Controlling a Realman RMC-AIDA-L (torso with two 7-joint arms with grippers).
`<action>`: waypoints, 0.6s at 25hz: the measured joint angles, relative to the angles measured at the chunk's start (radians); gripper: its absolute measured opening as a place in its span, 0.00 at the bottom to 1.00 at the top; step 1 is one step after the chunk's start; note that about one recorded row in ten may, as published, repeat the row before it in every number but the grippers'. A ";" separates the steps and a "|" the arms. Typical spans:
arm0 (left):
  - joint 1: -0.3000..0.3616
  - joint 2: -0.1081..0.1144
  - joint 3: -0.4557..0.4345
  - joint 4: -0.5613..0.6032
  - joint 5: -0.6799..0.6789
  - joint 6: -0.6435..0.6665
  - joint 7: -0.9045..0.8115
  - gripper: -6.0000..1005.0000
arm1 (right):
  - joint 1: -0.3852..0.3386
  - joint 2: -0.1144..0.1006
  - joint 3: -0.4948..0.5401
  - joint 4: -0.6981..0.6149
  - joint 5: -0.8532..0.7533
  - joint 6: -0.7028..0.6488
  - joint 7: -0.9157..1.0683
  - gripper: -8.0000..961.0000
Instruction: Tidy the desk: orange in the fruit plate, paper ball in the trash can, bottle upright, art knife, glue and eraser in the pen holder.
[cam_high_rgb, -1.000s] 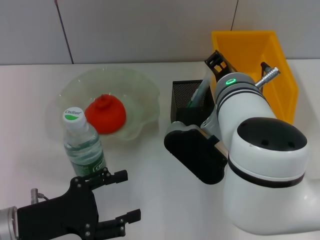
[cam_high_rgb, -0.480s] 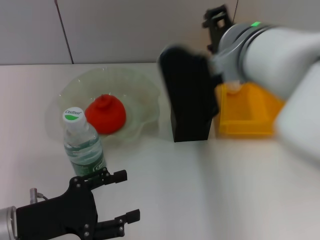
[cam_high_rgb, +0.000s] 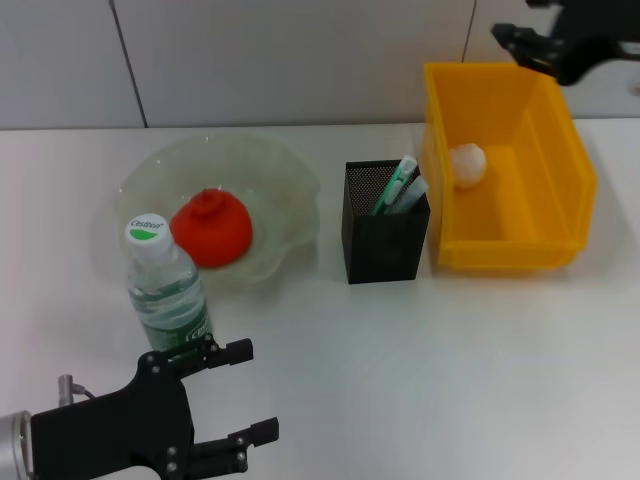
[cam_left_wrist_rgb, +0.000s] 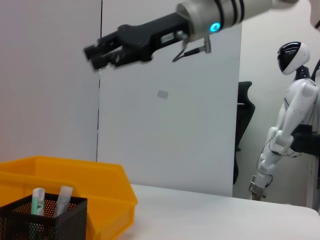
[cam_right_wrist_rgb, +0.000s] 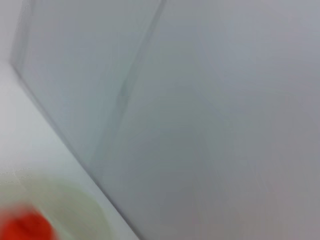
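The orange (cam_high_rgb: 210, 230) lies in the pale green fruit plate (cam_high_rgb: 280, 170). Near the front left the bottle (cam_high_rgb: 165, 290) stands upright, just beyond my left gripper (cam_high_rgb: 255, 392), which is open and empty. The black mesh pen holder (cam_high_rgb: 385, 245) holds a green and a white item (cam_high_rgb: 400, 185). A paper ball (cam_high_rgb: 467, 163) rests inside the yellow trash can (cam_high_rgb: 560, 190). My right gripper (cam_high_rgb: 530, 50) hangs high above the can's far edge, open and holding nothing; the left wrist view shows the right gripper (cam_left_wrist_rgb: 97, 54) raised over the pen holder (cam_left_wrist_rgb: 40, 222) and can (cam_left_wrist_rgb: 85, 177).
A grey wall runs behind the white table (cam_high_rgb: 430, 370). In the left wrist view a white humanoid robot (cam_left_wrist_rgb: 285, 125) stands far off to one side. The right wrist view shows the wall, the plate's rim (cam_right_wrist_rgb: 65, 200) and the orange (cam_right_wrist_rgb: 25, 227).
My right arm has swung up from over the pen holder to high at the far right, uncovering the pen holder and trash can. The left arm has not moved.
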 joint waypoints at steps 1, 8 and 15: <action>0.000 0.000 0.000 0.000 0.000 0.000 0.000 0.80 | -0.017 -0.001 0.093 -0.061 0.175 -0.034 -0.072 0.45; 0.000 0.002 0.000 -0.002 0.000 -0.004 -0.004 0.80 | -0.025 -0.004 0.476 -0.617 0.824 -0.456 -0.535 0.45; 0.000 0.002 0.000 -0.003 0.006 -0.003 -0.007 0.80 | -0.022 -0.002 0.420 -0.995 0.701 -0.570 -0.897 0.56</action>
